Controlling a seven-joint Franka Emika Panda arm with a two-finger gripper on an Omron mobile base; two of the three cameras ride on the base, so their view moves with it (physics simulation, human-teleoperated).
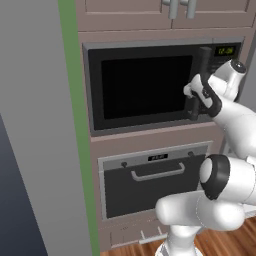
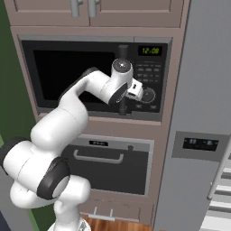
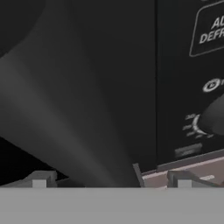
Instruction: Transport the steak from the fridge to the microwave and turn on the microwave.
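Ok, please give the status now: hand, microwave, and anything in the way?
Hand open, up against the microwave door handle. Microwave door shut, clock lit. Steak unseen. Nothing between hand and handle.

You can read a green clock, 12:08, on the microwave [image 2: 94,76] panel's top. Close up, one panel button shows partial white letters "A" and "DEFR". The oven's [image 2: 110,164] label is illegible.
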